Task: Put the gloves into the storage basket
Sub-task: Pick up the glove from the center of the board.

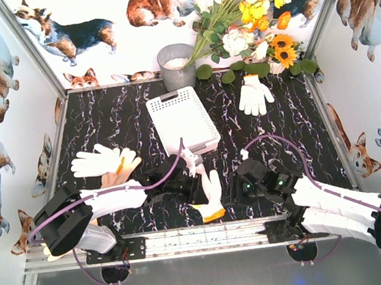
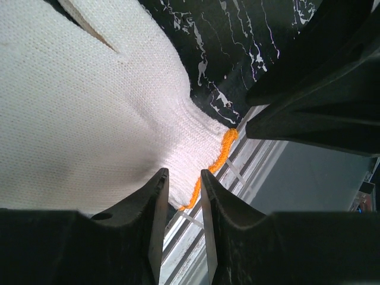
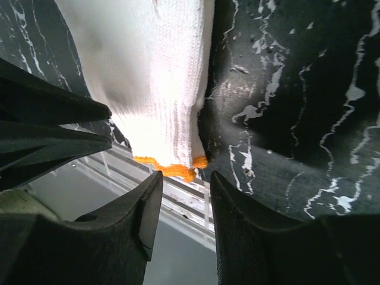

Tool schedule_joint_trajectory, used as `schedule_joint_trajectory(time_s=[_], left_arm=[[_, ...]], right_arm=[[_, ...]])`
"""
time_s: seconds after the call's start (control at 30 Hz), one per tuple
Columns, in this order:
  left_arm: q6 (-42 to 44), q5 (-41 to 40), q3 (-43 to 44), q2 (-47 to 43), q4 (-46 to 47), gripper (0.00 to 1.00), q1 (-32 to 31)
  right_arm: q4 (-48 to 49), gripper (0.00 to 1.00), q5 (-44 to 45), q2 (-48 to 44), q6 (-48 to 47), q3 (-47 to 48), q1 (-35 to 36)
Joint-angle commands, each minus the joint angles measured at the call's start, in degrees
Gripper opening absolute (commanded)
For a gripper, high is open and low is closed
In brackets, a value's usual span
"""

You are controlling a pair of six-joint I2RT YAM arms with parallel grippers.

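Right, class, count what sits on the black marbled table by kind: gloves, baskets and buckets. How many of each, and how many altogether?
Gloves: at least 5 (two overlap at the left)
White basket: 1
Grey bucket: 1
Total: at least 7

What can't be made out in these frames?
- Left wrist view: whether the left claw grips the near glove or only flanks its cuff; pads seen edge-on.
- Top view: grey bucket contents, too small.
- Top view: glove count in left pile, overlapping.
- Right wrist view: that glove's fingers, cut off by top edge.
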Motion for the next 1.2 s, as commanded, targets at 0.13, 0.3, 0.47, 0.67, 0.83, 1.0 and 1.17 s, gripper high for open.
schedule_joint_trajectory(time_s=[0.13,0.3,0.47,0.67,0.83,1.0,1.17], left_arm=[[1.6,0.3,0.7,0.6,1.4,0.22,-0.3],[0.3,-1.0,-2.6,-0.2,2.7,0.20,-0.2],[0.7,-1.4,-2.5,1.8,0.3,0.18,0.0],[1.5,-2.4,-5.2,1.1,-4.8,0.15,0.0],[2.2,-2.4,-7.2,0.5,-6.2,0.14,0.0],[1.7,-1.9,-6.8,2.0,-4.9,0.14,0.0],[0.8,-2.3,-7.0,2.6,-4.5,0.14,0.0]], right_arm=[[11.5,0.35,-5.0,5.5,2.9,-0.8,0.4],[11.6,0.27,-4.2,9.0,2.7,0.1,1.6],[12.2,0.21,-4.9,11.5,2.7,0.2,2.1],[8.8,0.32,-2.2,9.9,3.9,1.3,2.1],[16.9,0.45,-3.5,10.4,6.9,-2.0,1.8],[24.8,0.47,-9.4,16.0,10.6,-3.7,1.8],[31.3,0.45,-11.6,20.2,14.9,-7.1,2.0]])
